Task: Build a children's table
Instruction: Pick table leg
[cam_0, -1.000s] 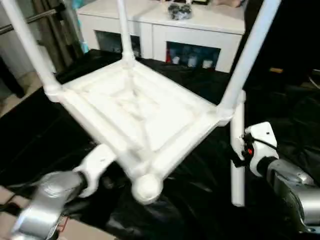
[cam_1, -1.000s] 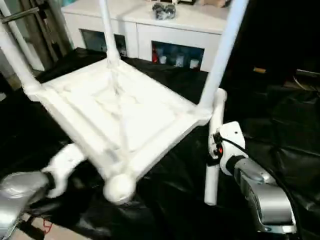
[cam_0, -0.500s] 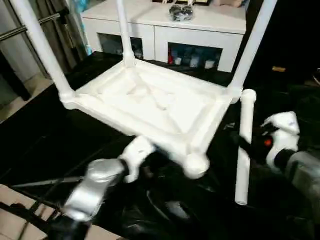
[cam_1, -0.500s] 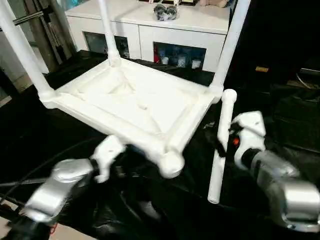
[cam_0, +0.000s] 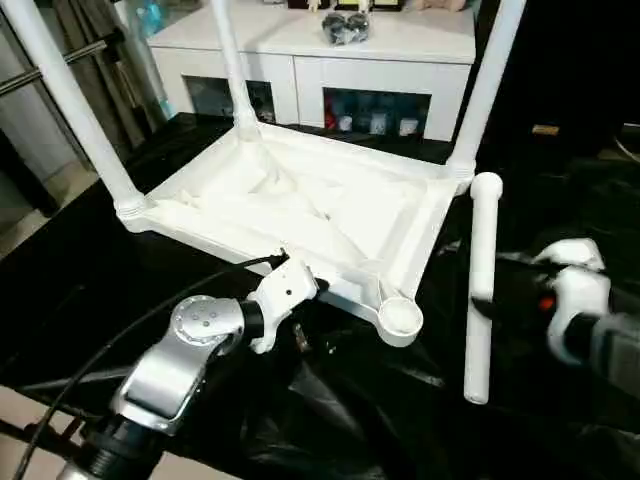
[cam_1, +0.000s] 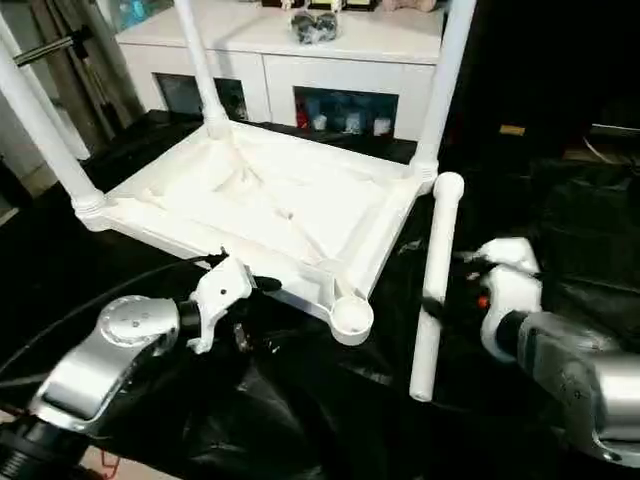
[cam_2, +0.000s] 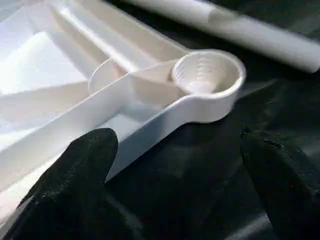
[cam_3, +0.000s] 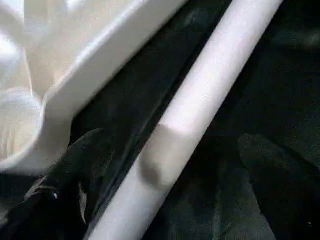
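The tabletop (cam_0: 300, 205) lies underside up on the black-draped bench (cam_0: 330, 420), three legs (cam_0: 485, 85) fitted. The near corner socket (cam_0: 402, 317) is empty. The fourth leg (cam_0: 481, 285) lies just beside it. Left gripper (cam_2: 175, 165): fingers apart, near the socket. Right gripper (cam_3: 165, 165): fingers apart astride the leg, apparently not clamped. Grasp mid-length, raise upright, align with the socket, then press in.

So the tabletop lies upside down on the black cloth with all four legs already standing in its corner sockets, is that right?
Not quite. The tabletop does lie upside down on the black cloth, but three legs stand in its sockets. The near corner socket is empty, and the fourth leg lies beside it on the cloth, as the left eye view shows.
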